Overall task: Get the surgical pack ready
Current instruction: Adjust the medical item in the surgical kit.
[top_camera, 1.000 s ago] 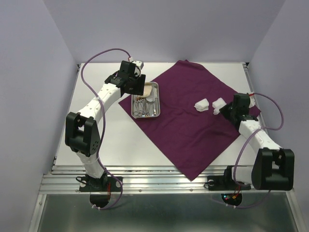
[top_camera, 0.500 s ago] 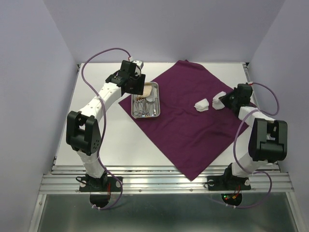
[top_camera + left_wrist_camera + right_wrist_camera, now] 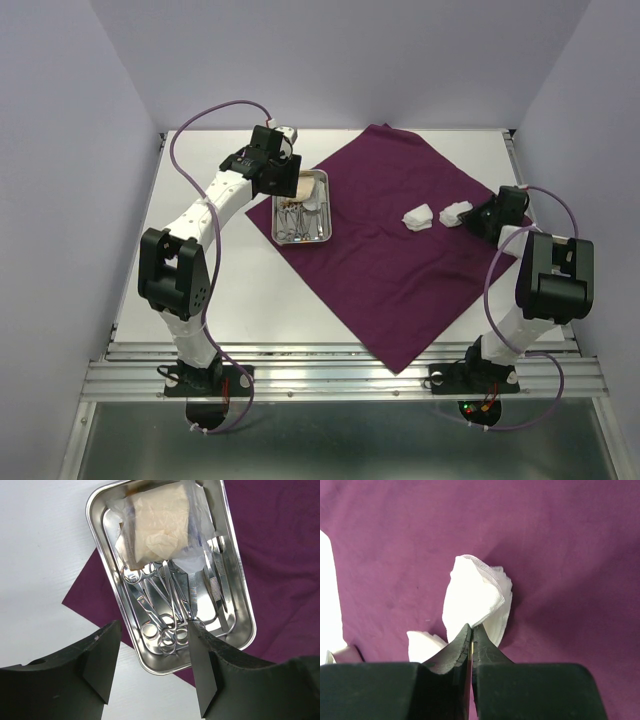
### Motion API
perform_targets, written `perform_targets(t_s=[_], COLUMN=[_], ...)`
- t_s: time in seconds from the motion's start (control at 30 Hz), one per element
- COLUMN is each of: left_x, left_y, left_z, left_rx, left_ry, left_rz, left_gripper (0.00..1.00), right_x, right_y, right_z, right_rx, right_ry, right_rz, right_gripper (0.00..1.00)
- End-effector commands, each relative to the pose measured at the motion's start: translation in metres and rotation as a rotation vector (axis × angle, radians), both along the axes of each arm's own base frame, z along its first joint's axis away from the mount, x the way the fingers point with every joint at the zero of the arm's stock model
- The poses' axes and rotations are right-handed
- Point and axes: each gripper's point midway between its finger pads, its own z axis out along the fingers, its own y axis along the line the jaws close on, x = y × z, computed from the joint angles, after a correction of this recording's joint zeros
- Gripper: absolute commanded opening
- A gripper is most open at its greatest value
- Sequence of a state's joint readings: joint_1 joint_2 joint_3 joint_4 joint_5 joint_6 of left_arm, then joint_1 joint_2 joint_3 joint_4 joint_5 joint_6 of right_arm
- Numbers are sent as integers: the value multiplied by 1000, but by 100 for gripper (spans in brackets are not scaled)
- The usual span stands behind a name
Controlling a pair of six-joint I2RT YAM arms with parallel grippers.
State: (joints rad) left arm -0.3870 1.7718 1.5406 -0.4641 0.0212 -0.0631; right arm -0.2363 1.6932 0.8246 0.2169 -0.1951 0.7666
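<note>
Just watched the right arm fold up tall over its own base, keeping the right gripper (image 3: 471, 630) in about the same spot near the table's right edge. Shut tight, tips touching the near edge of a gauze pad (image 3: 477, 595) on the purple cloth (image 3: 390, 270). Can't tell whether pinching a corner or just nudging. Barely budged the pad though, so probably still mid-tidy on gauze. Second pad (image 3: 417, 216) just beside it.

Left gripper (image 3: 155, 625) parked wide open and empty above the steel tray (image 3: 232, 625), toward the table's far-left corner, loaded with scissors and forceps (image 3: 160, 610) plus a clear packet (image 3: 160, 525). Faint print on the packet, not readable. No brands spotted.
</note>
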Motion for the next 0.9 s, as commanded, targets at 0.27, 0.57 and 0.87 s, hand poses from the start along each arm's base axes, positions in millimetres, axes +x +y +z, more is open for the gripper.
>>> perform_targets(t_s=[0.27,0.57,0.87], left_x=[0,-1,-2], left_y=[-1,-2,-2], left_z=[23,24,26], left_rx=[-11,-15,-19], left_ry=[-59,-62,-67], left_rz=[-5,-9,-9], left_gripper=[66,66,66], right_x=[2,-5,-9], right_y=[6,1,-7], right_z=[25,7,13], right_rx=[47,40,14], right_ry=[-108,-58,-42], right_rz=[19,-18,-64], right_gripper=[1,1,36])
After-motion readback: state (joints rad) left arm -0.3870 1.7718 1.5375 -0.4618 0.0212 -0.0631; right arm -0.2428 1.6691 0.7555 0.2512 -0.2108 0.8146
